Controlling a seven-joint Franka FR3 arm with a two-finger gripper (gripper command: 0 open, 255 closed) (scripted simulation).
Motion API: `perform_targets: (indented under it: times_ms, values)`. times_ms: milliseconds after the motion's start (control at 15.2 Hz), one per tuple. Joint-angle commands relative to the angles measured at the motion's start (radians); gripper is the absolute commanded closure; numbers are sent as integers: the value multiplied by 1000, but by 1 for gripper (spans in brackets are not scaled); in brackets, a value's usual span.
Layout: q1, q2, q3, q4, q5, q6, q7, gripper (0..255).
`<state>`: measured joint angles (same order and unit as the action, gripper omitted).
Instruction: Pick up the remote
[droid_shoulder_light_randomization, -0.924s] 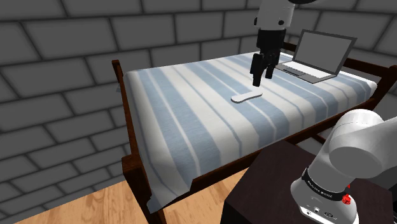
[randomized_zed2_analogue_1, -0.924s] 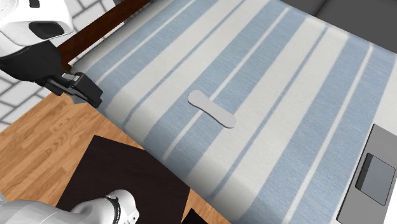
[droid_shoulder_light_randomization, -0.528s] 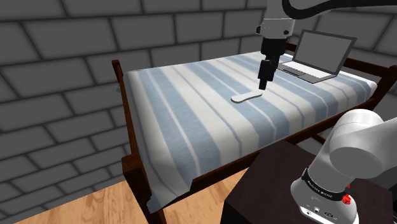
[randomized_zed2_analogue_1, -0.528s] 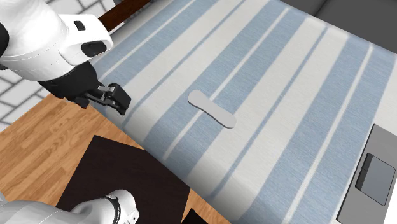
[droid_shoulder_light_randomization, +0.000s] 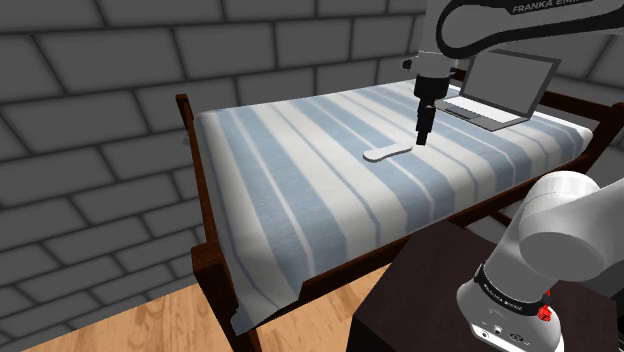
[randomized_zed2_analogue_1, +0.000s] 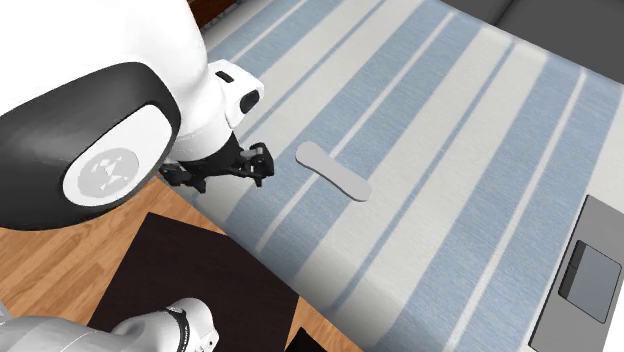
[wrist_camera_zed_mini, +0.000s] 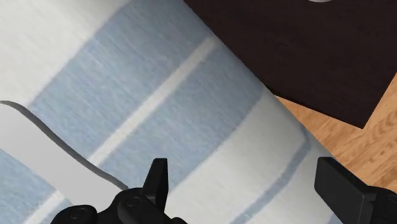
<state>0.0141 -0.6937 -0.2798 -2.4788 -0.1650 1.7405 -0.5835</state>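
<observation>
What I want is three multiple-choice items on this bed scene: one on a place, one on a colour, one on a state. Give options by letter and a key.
1. Where does the remote lie?
A. on a chair
B. on the bed cover
C. in a drawer

2. What colours are the bed cover's stripes?
A. red and black
B. green and yellow
C. blue and white

3. How is the gripper?
A. open, holding nothing
B. shut on the remote
C. shut on a cup

Key:
1 B, the remote lies flat on the cover.
2 C, blue and white bands run along it.
3 A, in the wrist view the fingers stand apart with only cover between them.
</observation>
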Motion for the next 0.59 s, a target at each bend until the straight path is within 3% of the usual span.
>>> perform_targets:
  times_ms: [0,264,528]
  values:
    - [11,44,-57,-3,-32,58,-110,0]
    - [43,158,-168,25,-67,165,-317,0]
    - [93,302,-278,81,-58,271,-533,0]
